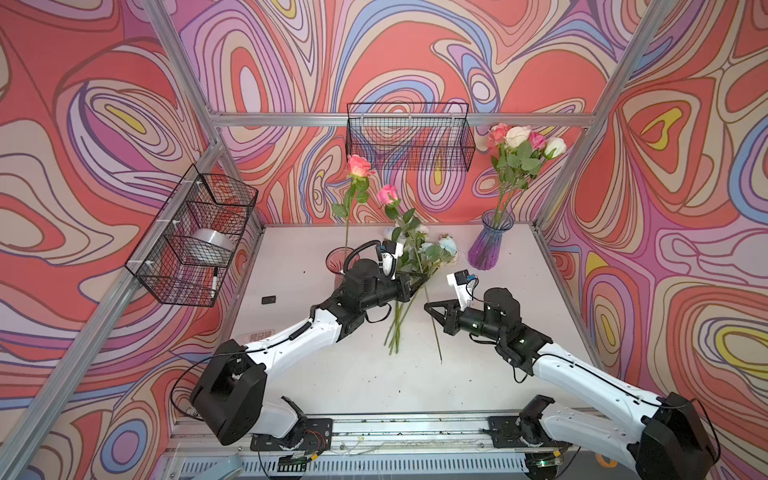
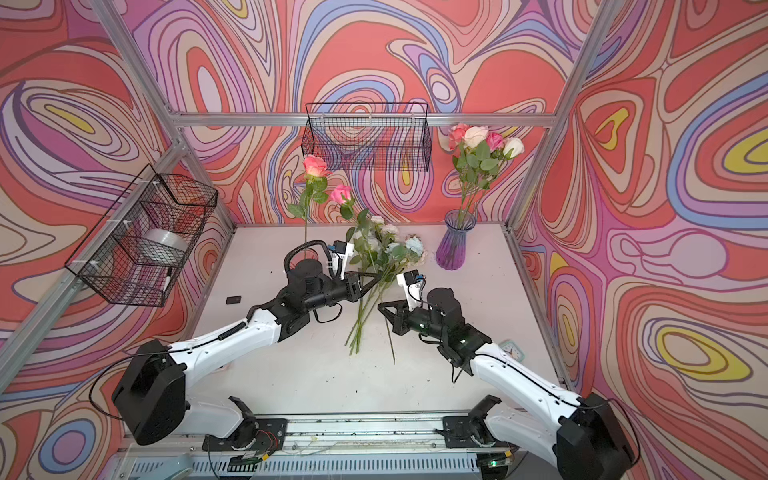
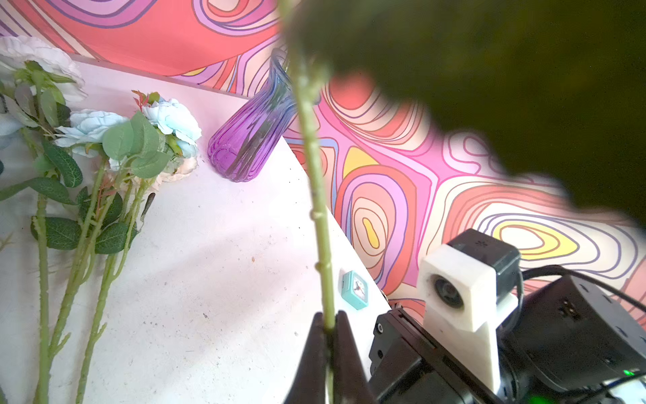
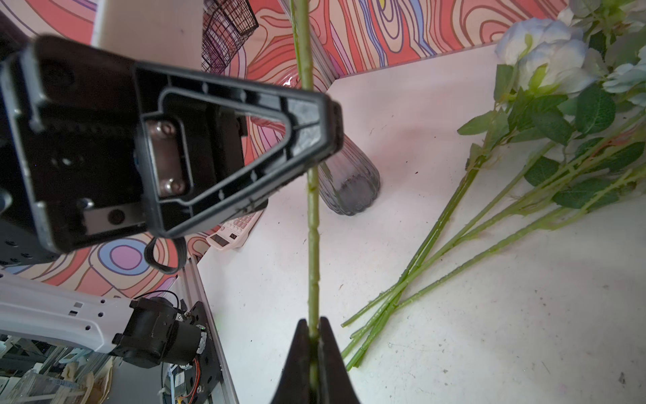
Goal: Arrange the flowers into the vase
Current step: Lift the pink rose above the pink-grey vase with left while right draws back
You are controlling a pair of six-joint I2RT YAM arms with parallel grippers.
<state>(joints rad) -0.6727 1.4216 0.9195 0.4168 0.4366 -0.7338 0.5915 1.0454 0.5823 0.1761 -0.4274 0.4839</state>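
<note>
At the far left, note the black wire basket (image 1: 195, 237) hung on the wall frame. A shiny roll of tape (image 1: 210, 245) lies in it. Next, find the smoky ribbed glass vase (image 4: 349, 189) standing on the matte white table (image 1: 332, 374), half hidden behind the left arm in both top views. One coral rose (image 1: 359, 165) stands upright in it on a thin green stem.

Check the left gripper (image 3: 328, 320). Its black tapered fingers are pressed together on the knobbly green stem of the pink rose (image 1: 387, 194). The bloom is raised off the table and leans toward the back wall.

Just beside the held stem, the loose flowers (image 1: 432, 249) lie flat on the table in a fan. Their ruffled pale blue, white and cream blooms point to the back, and the bare stem ends cross toward the front.

Check the right gripper (image 4: 313, 327). Its fingers are clamped on the same stem, lower down than the left gripper. The stem's cut end runs on past it toward the front.

At the right rear stands the purple vase (image 1: 490, 245), made of fluted translucent glass with a flared neck. It holds four roses (image 1: 523, 141) in coral, white and pink. A small square teal clock (image 3: 354, 289) lies near the table's right edge.
</note>
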